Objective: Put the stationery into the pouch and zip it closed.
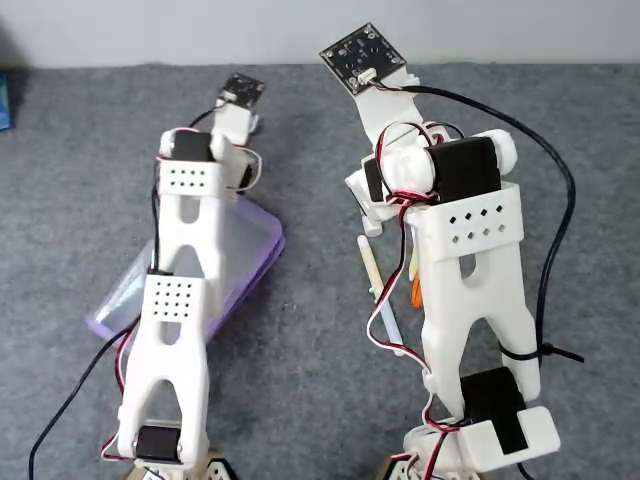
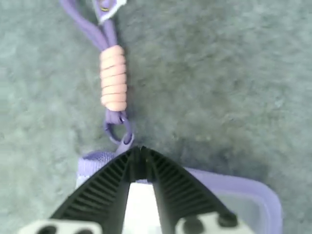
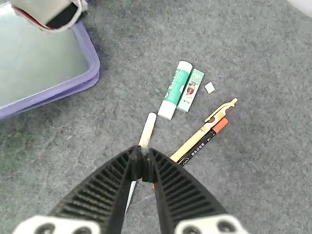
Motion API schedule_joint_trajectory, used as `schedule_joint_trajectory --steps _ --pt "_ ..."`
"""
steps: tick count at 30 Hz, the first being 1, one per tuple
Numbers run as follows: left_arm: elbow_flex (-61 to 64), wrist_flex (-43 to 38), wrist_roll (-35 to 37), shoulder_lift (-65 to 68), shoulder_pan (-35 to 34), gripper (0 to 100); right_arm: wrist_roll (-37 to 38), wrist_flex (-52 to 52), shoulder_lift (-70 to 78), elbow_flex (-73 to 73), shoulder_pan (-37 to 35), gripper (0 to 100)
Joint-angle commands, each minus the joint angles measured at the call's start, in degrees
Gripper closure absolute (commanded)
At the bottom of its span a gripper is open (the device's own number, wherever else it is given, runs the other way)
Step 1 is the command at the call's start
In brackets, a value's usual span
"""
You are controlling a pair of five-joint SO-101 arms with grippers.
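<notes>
Purple-rimmed pouch (image 3: 58,90), pens (image 3: 202,131) and glue stick (image 3: 171,92) outside it, left pincer (image 2: 139,153) together, right pincer (image 3: 141,158) together

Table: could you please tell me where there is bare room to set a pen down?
Bare mat lies between the pouch and the pens, and more left of the pouch and along the right edge. It is crowded where the pens and glue stick lie by the right gripper.

Your clear plastic pouch (image 1: 252,250) is edged in lavender against the speckled grey felt bench (image 1: 80,180), and its lavender cord zipper pull (image 2: 113,78) carries a peach ribbed bead. You'll see a green-and-white glue stick (image 3: 174,90), a tan pen (image 3: 201,130), an orange-capped black pen (image 3: 205,141) and black ribbed fingers (image 3: 175,185).
</notes>
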Motion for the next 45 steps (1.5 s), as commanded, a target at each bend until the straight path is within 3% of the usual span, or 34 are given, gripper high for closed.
schedule_joint_trajectory --steps 1,7,11,16,25,30,36,41,45 --pt "-3.47 1.85 0.26 -7.38 0.35 99 -0.44 2.33 -2.51 0.00 2.59 98.7" --pt "-3.47 1.76 0.53 -15.47 -0.18 99 -0.79 2.33 -1.27 0.00 6.55 98.7" --pt "-3.47 1.58 4.92 -18.02 -3.25 98 -0.88 2.33 1.01 0.00 6.64 99.0" --pt "-1.01 0.18 5.27 -12.13 -7.47 98 -4.92 2.33 2.51 0.00 6.29 98.7" --pt "-0.66 -0.09 4.57 -1.76 -11.52 98 -5.19 2.42 2.95 0.00 6.55 98.9" --pt "-0.40 1.49 -0.18 -0.09 -7.56 99 -5.45 2.42 3.03 0.09 6.64 98.7" --pt "-0.31 1.67 -0.44 -1.49 -1.32 99 -13.80 2.15 3.12 6.07 6.81 98.6" --pt "4.35 1.76 -0.44 -1.58 1.49 99 -19.34 1.89 3.12 9.93 11.03 98.6" --pt "9.71 1.76 -1.85 -3.52 2.37 99 -19.43 1.89 3.12 10.02 14.73 98.6"
